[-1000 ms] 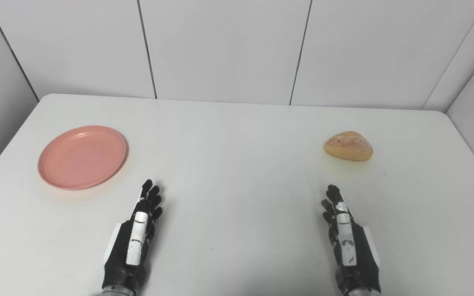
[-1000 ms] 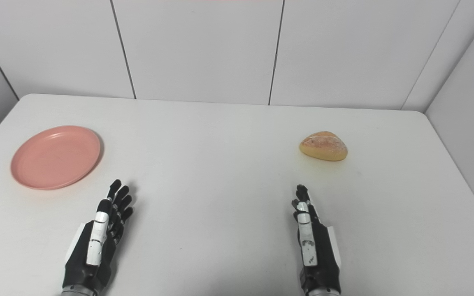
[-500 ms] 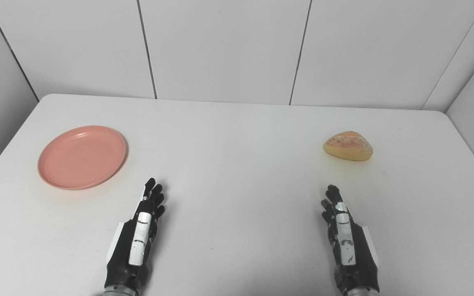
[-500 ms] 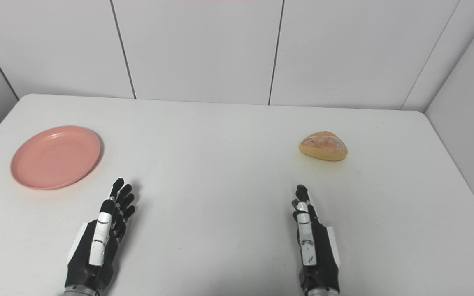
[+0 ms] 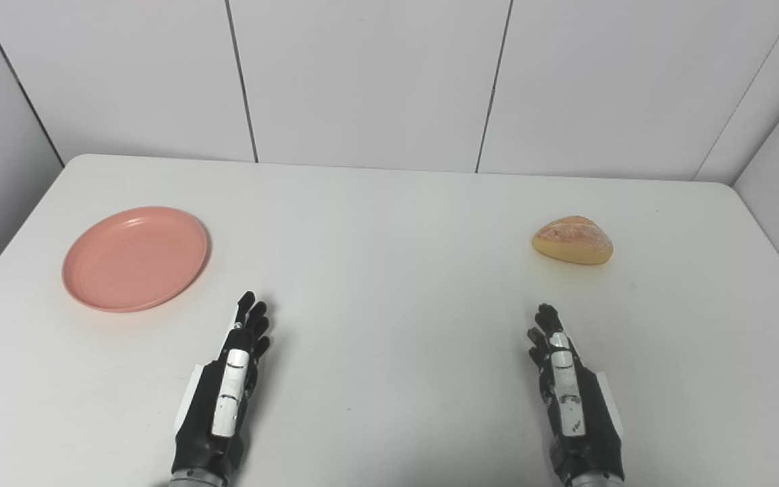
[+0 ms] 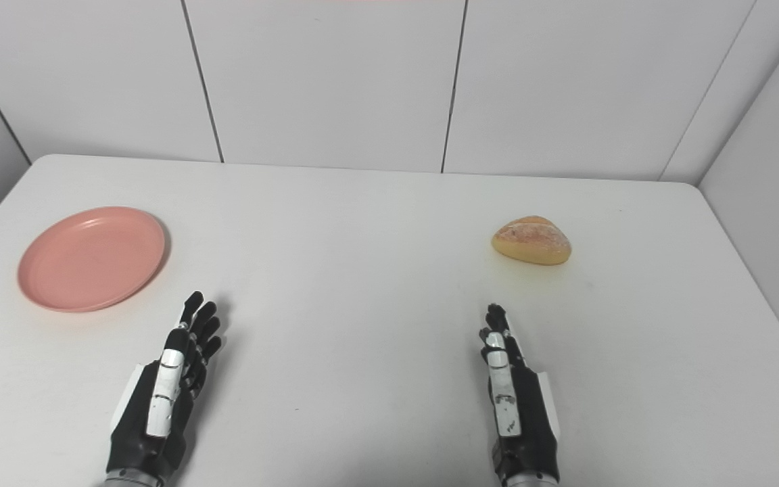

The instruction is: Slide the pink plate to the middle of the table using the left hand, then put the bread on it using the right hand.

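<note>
Bread point(image 5: 573, 240) — long axis left-right, untouched.

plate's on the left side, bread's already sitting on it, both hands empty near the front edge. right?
Not quite. The bread is not on the pink plate; it lies on the bare table at the right side, far from the plate, as the left eye view shows. The rest holds: the plate is on the left, and the left hand and right hand are empty near the front edge.

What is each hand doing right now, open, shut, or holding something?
Left hand: open, holding nothing, short of the pink plate.
Right hand: open, holding nothing, short of the bread.
</note>
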